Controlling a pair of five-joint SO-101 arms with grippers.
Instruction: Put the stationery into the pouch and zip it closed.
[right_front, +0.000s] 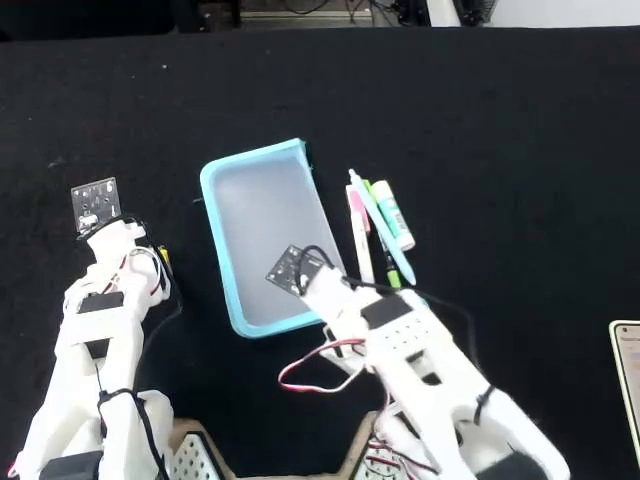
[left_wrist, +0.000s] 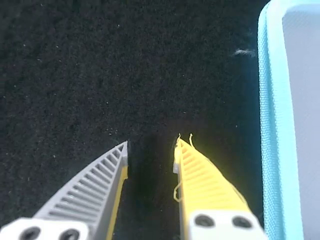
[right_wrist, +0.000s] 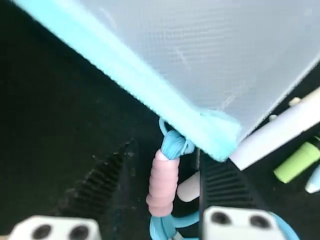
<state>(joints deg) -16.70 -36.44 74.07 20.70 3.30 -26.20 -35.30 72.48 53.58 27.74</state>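
The pouch (right_front: 258, 230), translucent with a teal rim, lies flat in the middle of the black table. Its zipper pull (right_wrist: 164, 184), a teal cord with a pink bead, hangs off the near right corner. My right gripper (right_wrist: 166, 150) is open, its black fingers on either side of that pull without pinching it. Several pens and markers (right_front: 380, 225) lie along the pouch's right side, and a white pen (right_wrist: 280, 135) and a green marker (right_wrist: 297, 162) show just past the corner. My left gripper (left_wrist: 151, 145) is open over bare cloth, left of the pouch's rim (left_wrist: 272, 125).
The right arm (right_front: 410, 345) stretches from the table's near edge to the pouch's near corner, with a red and white cable looping beside it. A phone with a lit white screen (right_front: 626, 362) lies at the far right edge. Black cloth covers the table.
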